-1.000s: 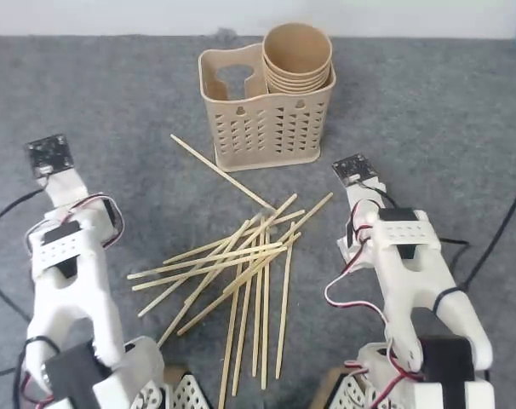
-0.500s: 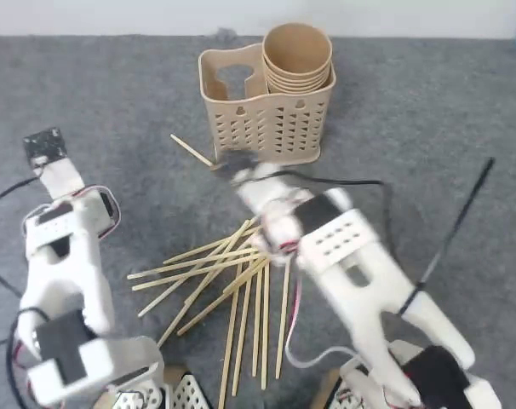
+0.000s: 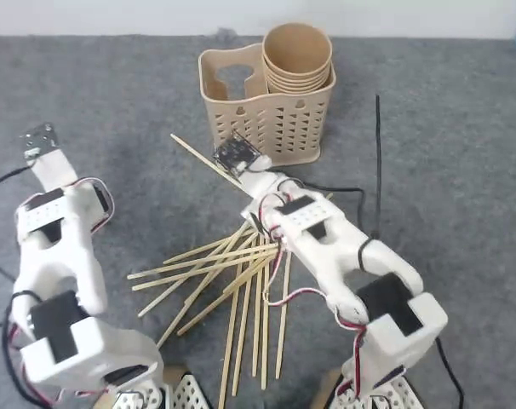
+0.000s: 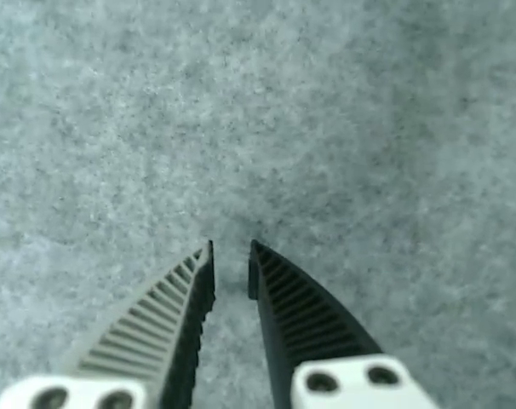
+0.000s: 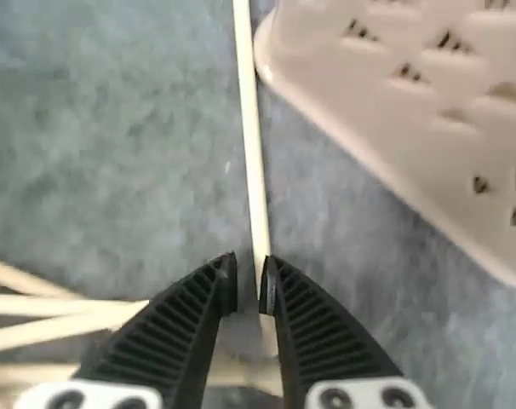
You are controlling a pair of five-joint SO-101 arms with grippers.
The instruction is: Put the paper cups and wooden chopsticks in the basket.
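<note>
A beige perforated basket (image 3: 260, 123) stands at the back of the carpet with a stack of paper cups (image 3: 297, 53) in its right compartment. Several wooden chopsticks (image 3: 232, 268) lie fanned out in the middle. One lone chopstick (image 3: 198, 158) lies slanted in front of the basket. My right gripper (image 3: 241, 166) hangs over that chopstick (image 5: 251, 162), close to the basket's wall (image 5: 411, 111); its jaws are partly open, and the stick runs just under the fingertips (image 5: 272, 277). My left gripper (image 3: 41, 145) is far left, shut over bare carpet (image 4: 231, 256).
Grey carpet covers the whole table. A black cable (image 3: 377, 162) trails to the right of the right arm. The basket's left compartment (image 3: 228, 81) holds nothing. Open carpet lies left of the basket and to the far right.
My right arm has swung from its place on the right across to the lone chopstick in front of the basket. The left gripper has stayed almost where it was.
</note>
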